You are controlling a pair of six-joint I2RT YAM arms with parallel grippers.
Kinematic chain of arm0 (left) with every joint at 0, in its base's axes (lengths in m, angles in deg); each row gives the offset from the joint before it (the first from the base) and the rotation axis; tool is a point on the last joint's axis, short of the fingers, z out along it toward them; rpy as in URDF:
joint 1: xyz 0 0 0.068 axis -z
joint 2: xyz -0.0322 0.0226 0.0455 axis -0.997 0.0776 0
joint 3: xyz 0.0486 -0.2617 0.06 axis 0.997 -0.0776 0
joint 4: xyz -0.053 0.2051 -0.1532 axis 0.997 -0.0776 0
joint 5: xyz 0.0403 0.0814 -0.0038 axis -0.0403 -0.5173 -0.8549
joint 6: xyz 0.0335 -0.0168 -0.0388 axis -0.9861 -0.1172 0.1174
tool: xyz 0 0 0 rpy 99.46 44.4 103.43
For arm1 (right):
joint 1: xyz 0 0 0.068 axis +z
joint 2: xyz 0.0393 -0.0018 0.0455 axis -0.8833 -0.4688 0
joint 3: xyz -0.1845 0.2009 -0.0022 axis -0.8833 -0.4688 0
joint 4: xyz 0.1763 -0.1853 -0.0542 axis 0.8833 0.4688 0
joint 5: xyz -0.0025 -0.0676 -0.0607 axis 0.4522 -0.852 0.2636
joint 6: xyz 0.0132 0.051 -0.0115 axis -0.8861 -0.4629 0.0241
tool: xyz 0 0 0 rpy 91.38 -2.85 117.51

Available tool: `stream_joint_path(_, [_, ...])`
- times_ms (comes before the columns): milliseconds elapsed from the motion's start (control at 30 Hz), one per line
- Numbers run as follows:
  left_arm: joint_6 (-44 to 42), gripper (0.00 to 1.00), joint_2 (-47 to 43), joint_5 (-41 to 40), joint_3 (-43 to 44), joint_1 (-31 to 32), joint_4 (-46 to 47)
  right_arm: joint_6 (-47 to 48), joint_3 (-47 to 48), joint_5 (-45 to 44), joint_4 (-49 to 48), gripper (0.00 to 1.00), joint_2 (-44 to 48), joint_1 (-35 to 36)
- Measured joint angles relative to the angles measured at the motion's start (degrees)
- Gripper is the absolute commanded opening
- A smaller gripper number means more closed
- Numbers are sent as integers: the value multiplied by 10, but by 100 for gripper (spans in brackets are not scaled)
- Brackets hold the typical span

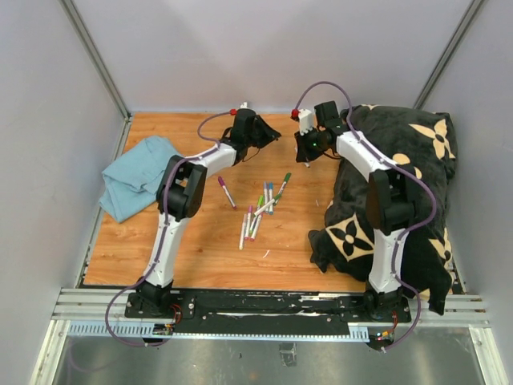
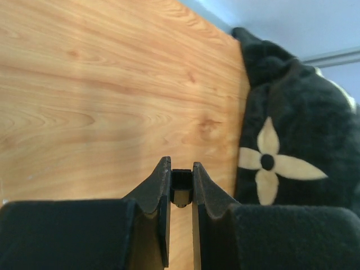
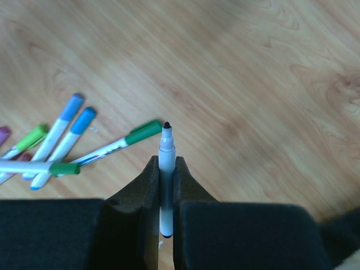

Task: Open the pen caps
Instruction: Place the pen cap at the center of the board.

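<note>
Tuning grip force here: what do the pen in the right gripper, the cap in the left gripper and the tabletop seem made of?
The pen in the right gripper: smooth white plastic, by its even sheen. The black cap in the left gripper: likely hard plastic, dull-looking, though little shows. The tabletop: wood or wood-look laminate, going by the grain; which, I cannot tell.

Pen caps [image 1: 287,176] on pens [image 1: 255,216] mid table [image 1: 200,241]; blue cloth [image 1: 136,176] L, blk blanket [image 1: 401,184] R.

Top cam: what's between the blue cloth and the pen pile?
Top external view: the left arm crosses that stretch, and a lone pink-capped marker lies on the wood between blue cloth and pen pile.
</note>
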Motion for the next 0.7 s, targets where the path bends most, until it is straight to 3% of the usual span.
stream_joint_path(100, [17,0,72,0,100,1,-63,-7,44,-14,28,7,-57,-6])
stream_joint_path(400, [45,6,202,-9,270,12,-170,-19,114,-33,73,10,-148,-17])
stream_joint_path(700, [48,15,207,-47,293,21,-208,-21,166,-38,85,16,-200,-20])
